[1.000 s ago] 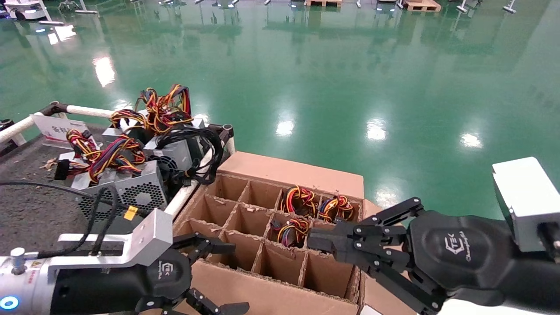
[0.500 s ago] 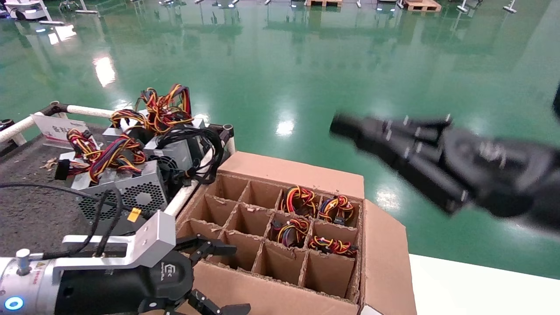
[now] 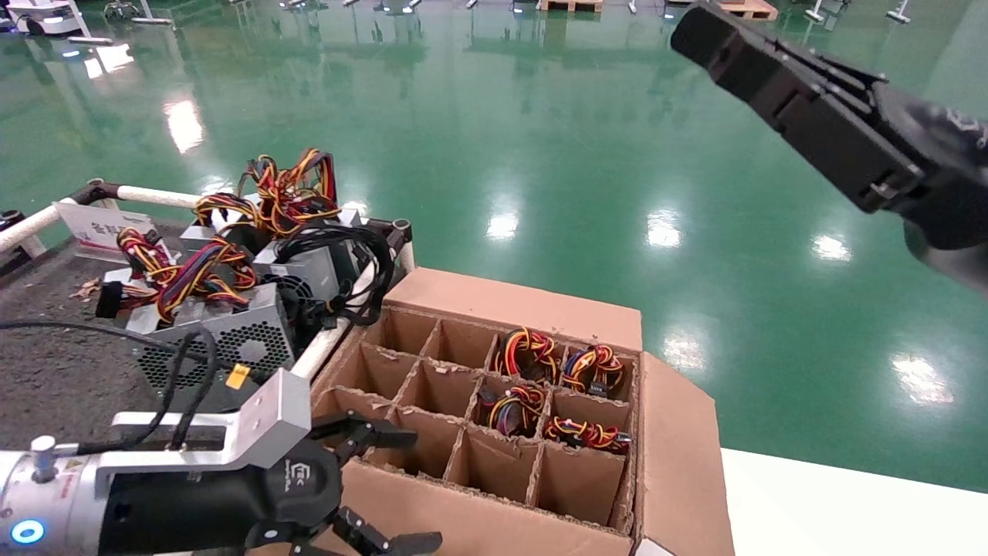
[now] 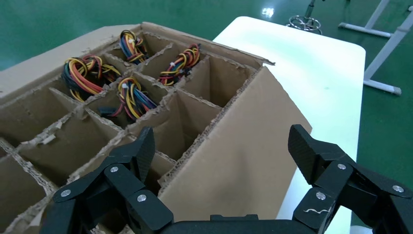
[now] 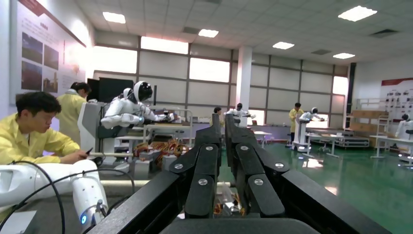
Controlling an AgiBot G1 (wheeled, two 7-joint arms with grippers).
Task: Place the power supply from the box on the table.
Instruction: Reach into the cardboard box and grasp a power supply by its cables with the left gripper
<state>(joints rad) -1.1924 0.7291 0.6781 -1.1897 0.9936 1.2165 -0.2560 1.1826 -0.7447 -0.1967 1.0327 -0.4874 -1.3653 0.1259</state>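
The brown box with a cardboard divider grid stands in the middle of the head view. Several of its far-right cells hold power supplies; only their red, yellow and black wire bundles show, the metal bodies being hidden. My left gripper is open and straddles the box's near wall with nothing between its fingers. My right gripper is shut on nothing, raised high above and to the right of the box. The dark grey speckled table lies left of the box.
Several grey power supplies with coloured and black cables are piled on the table against its white tube rail. A smooth white surface sits right of the box. Green floor lies beyond. People and other robots appear far off in the right wrist view.
My right gripper has swung up and to the right, from just over the box's right cells to high in the air, uncovering a wire bundle there. The left gripper has barely moved.
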